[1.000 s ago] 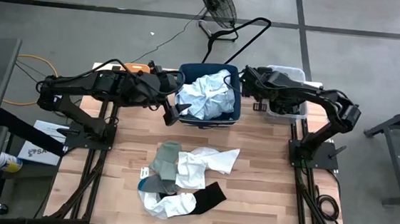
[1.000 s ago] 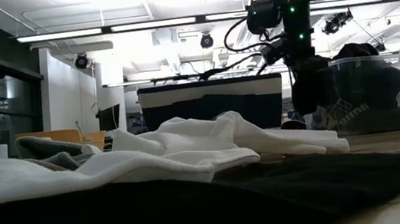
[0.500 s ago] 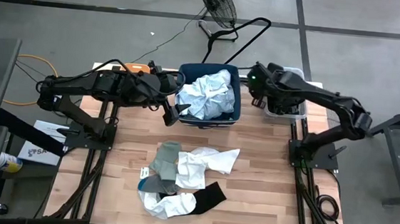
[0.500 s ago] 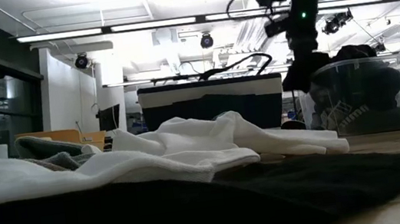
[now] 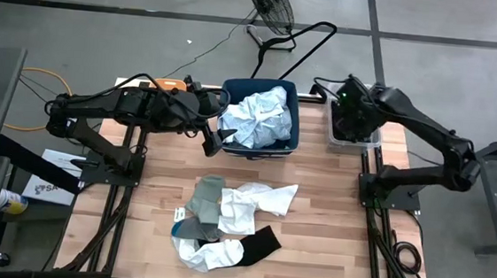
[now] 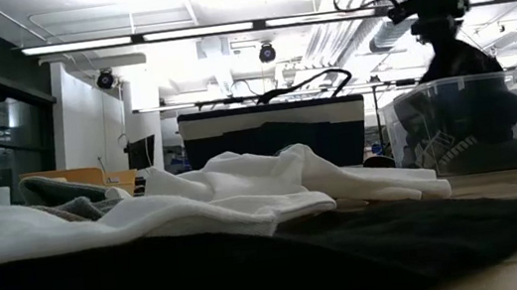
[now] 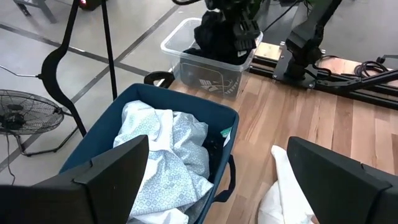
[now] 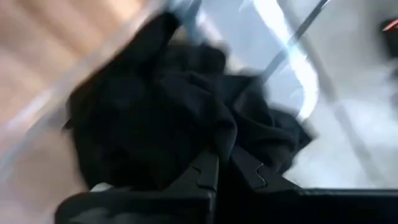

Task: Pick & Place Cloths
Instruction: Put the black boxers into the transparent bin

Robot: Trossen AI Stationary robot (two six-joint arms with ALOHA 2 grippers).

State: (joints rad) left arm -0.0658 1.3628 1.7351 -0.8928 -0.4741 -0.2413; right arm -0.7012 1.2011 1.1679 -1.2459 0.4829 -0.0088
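Note:
A black cloth (image 6: 458, 61) hangs from my right gripper (image 5: 353, 121) over the clear bin (image 6: 408, 140) at the table's far right; its lower part reaches in among the dark cloth lying in the bin. My right gripper (image 8: 224, 169) is shut on it. My left gripper (image 5: 216, 139) waits open at the near-left corner of the navy bin (image 5: 291, 138), which holds pale blue and white cloths (image 5: 257, 117). A pile of grey-green, white and black cloths (image 5: 224, 221) lies on the table's middle. My right gripper pinches the black cloth between its two fingers (image 8: 208, 174) at a bunched fold (image 8: 217, 134) on its upper part, coming from above and pointing down. The cloth hangs slack below the fingers, over and into the clear bin. How many layers it has, I cannot tell.
An orange bin (image 5: 167, 84) sits at the far left, partly under my left arm. A fan and a black tube stand (image 5: 292, 36) are on the floor beyond the far edge. Bare wood (image 5: 331, 217) lies right of the pile.
My right gripper has carried the black cloth toward the table's right and up, from the gap beside the navy bin to above the clear bin. The cloth now hangs over that bin's opening. My left arm has kept still.

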